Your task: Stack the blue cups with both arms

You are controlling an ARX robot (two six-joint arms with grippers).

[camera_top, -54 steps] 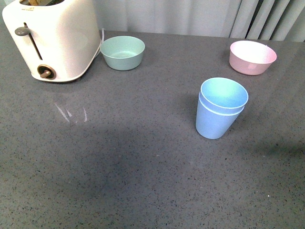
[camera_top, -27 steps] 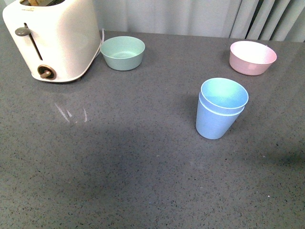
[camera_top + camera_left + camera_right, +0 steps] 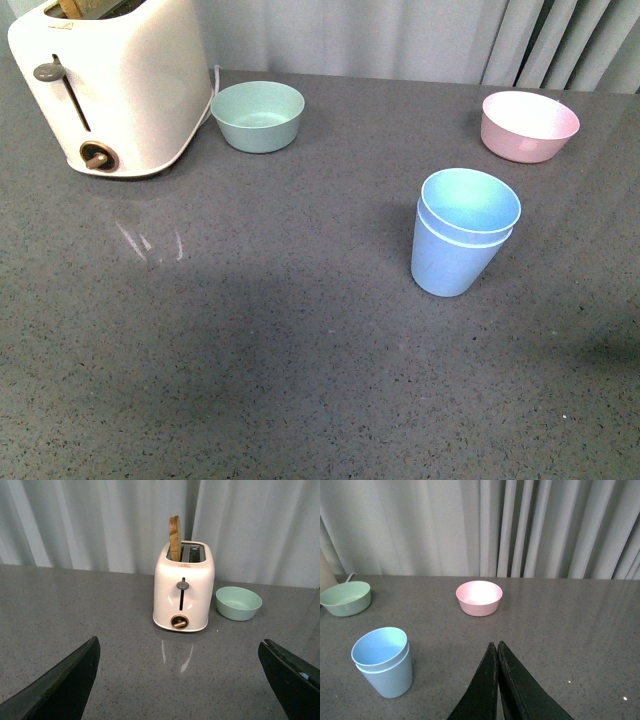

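Front view: you've got the blue cups (image 3: pixel 462 235) nested, upright on the grey counter (image 3: pixel 300 350), right of centre. Pink bowl (image 3: pixel 528 125) behind them, mint bowl (image 3: pixel 258 114) & white toaster (image 3: pixel 105 85) far left; none touching the cups.

Left wrist view: left gripper (image 3: pixel 190 680) spread wide, holding nothing; toaster w/ toast slice (image 3: pixel 174 538) ahead.

Right wrist view: right gripper (image 3: pixel 497 652) fingers pressed together, empty; the cups sit off to its side.
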